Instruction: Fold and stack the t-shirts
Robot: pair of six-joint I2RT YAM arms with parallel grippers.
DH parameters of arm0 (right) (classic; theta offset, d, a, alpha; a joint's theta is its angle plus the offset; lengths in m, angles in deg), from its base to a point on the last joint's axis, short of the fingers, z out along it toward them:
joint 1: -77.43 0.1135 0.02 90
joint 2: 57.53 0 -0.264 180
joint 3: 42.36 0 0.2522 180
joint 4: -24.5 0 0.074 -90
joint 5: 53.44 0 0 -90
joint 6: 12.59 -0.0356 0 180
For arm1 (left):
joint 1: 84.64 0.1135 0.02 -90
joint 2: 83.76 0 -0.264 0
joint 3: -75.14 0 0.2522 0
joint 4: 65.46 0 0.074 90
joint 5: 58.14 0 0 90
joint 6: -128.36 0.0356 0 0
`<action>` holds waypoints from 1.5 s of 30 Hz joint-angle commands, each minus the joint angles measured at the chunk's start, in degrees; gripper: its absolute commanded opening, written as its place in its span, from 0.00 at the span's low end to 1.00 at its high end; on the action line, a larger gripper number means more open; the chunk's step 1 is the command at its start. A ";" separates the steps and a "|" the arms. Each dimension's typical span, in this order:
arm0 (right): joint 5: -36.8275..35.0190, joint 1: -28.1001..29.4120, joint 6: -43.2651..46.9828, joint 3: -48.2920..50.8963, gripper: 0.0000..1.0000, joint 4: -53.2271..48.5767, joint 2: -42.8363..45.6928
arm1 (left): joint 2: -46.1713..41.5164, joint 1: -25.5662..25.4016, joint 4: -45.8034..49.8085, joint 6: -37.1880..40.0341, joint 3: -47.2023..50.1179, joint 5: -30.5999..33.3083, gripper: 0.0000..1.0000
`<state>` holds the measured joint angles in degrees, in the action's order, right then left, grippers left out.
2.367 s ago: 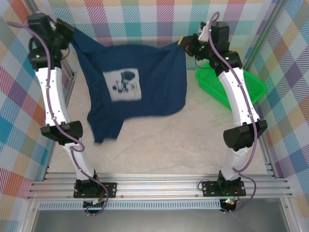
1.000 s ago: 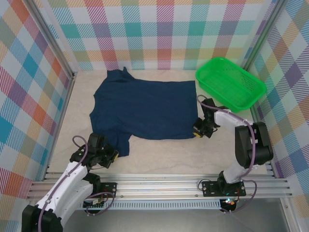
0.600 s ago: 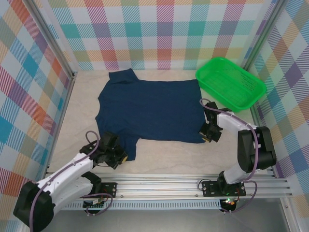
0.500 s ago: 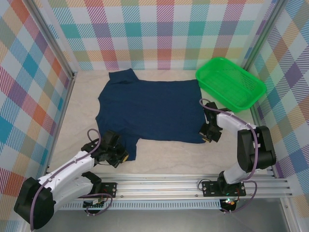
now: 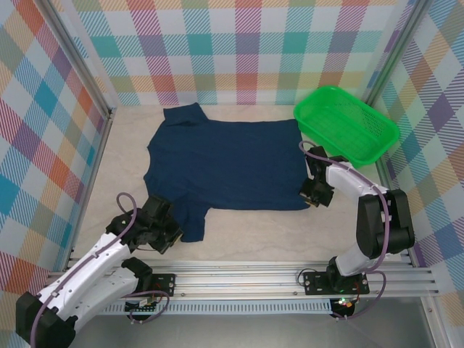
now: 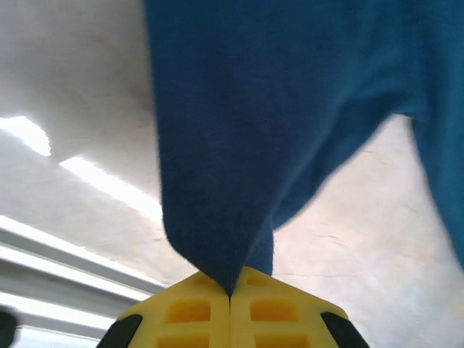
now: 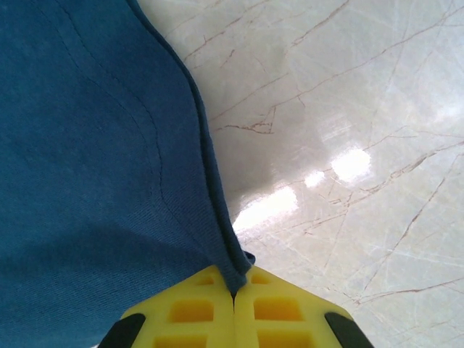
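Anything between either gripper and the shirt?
Nothing visible. The left gripper is shut on the shirt at its near-left tip, and the right gripper is shut on its near-right corner, with cloth pinched directly in each.

A robot test cell — aluminium frame (image 5: 239, 279), plaid walls (image 5: 217, 43).

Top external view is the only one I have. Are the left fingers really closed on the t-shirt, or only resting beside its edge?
Observer: In the left wrist view, the left fingers are shut together with a tip of the t-shirt pinched between them.
Operator: And the right fingers, at the other side?
Observer: The right wrist view shows the right fingers shut on a stitched hem corner of the cloth.
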<state>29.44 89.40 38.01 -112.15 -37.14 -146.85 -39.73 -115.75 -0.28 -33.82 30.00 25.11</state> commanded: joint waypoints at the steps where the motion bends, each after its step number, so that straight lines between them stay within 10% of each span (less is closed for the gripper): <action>1: -1.58 -0.19 1.20 -0.86 0.00 -2.51 0.05 | -0.18 -0.53 9.49 0.82 2.02 2.67 0.00; 3: -1.79 -0.21 1.26 -0.66 0.00 -2.57 -0.39 | 0.14 -0.53 11.97 1.01 1.73 3.95 0.07; 6: -1.31 -0.19 1.34 -0.82 0.22 -2.66 -0.19 | 0.56 -0.53 14.70 2.27 -2.05 6.37 0.52; 9: -1.91 -0.10 1.16 -1.91 0.39 -4.09 2.31 | 3.89 -0.31 20.88 5.28 -11.78 14.20 0.72; 19: 10.09 2.06 3.81 -2.07 0.41 4.18 6.20 | 29.23 20.93 -1.36 16.51 -19.80 2.62 0.44; 27: 12.69 2.10 6.63 -2.33 0.41 6.49 1.17 | 45.48 30.16 -9.22 22.69 -22.20 5.97 0.40; 39: 16.74 6.58 7.40 -10.80 0.45 7.08 -12.33 | 51.38 49.84 -8.60 31.04 -19.99 9.82 0.39; 45: 15.12 8.42 4.99 -16.90 0.45 6.66 -17.33 | 44.38 48.30 -5.63 29.54 -26.14 9.39 0.41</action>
<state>44.76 97.35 44.24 -126.40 -29.75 -162.59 8.90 -66.34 -8.61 -4.20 7.90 32.46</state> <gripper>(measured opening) 0.450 0.411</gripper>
